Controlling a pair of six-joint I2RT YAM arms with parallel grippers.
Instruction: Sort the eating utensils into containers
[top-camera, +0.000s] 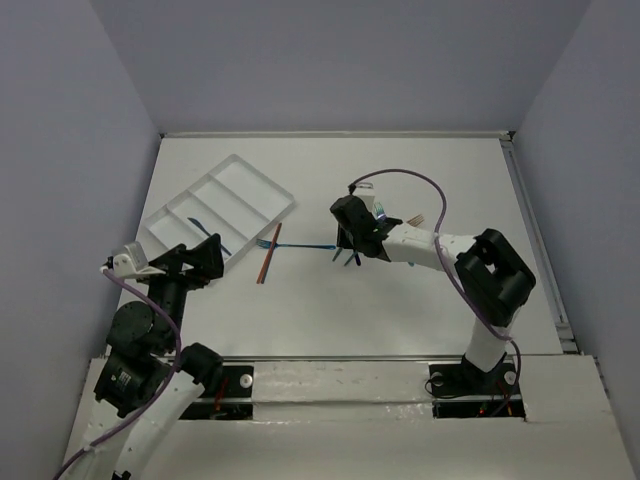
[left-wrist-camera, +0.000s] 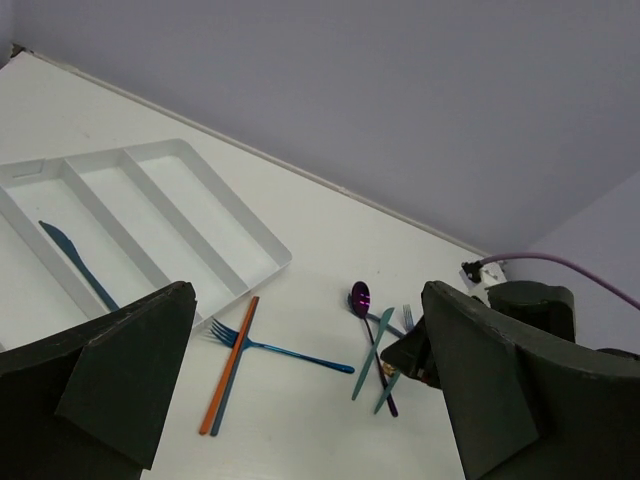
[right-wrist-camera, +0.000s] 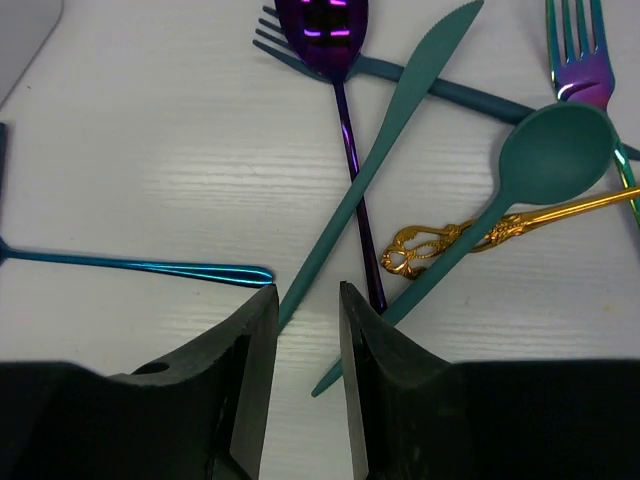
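The white cutlery tray lies at the back left and holds one navy knife. A blue fork and an orange-brown utensil lie crossed beside it. My right gripper is open, low over a pile, with its jaws on either side of the handle end of a teal knife. The pile also holds a purple spoon, a teal spoon, a gold-handled utensil, a navy fork and an iridescent fork. My left gripper is wide open and empty near the tray's near end.
Grey walls close the table at the back and on both sides. A purple cable loops above the right arm. The tray's other compartments show bare white floors.
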